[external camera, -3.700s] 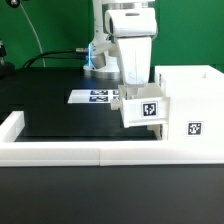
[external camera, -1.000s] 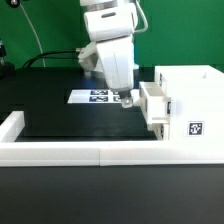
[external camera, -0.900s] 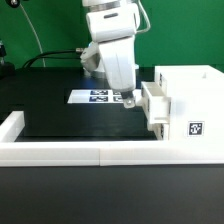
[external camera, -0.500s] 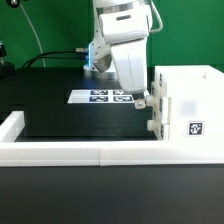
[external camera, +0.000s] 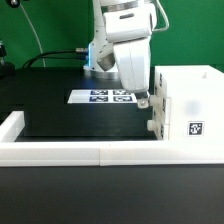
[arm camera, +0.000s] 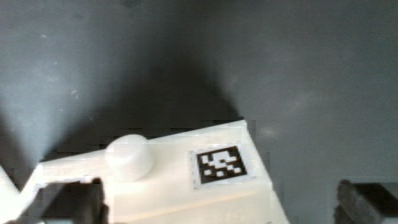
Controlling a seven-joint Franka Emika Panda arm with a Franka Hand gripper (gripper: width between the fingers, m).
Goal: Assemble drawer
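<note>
The white box housing (external camera: 186, 100) stands at the exterior view's right, with a square tag (external camera: 195, 128) on its near face. A white tray (external camera: 156, 108) sits deep in the housing's open side, and only its front sticks out. My gripper (external camera: 142, 101) is right at that tray front. In the wrist view the tray front (arm camera: 169, 175) shows a round knob (arm camera: 128, 152) and a square tag (arm camera: 219, 165). My gripper (arm camera: 214, 206) is open, with its dark fingers (arm camera: 370, 203) standing wide on either side of the tray front. I can make out a second tray front with a round knob below it.
The marker board (external camera: 100, 96) lies on the black table (external camera: 70, 118) in front of the arm's base. A low white wall (external camera: 80, 151) borders the table at the front and at the exterior view's left (external camera: 12, 125).
My gripper has moved toward the exterior view's right, and the tray has slid further into the housing. Earlier still, the gripper held the tray in front of the housing.
</note>
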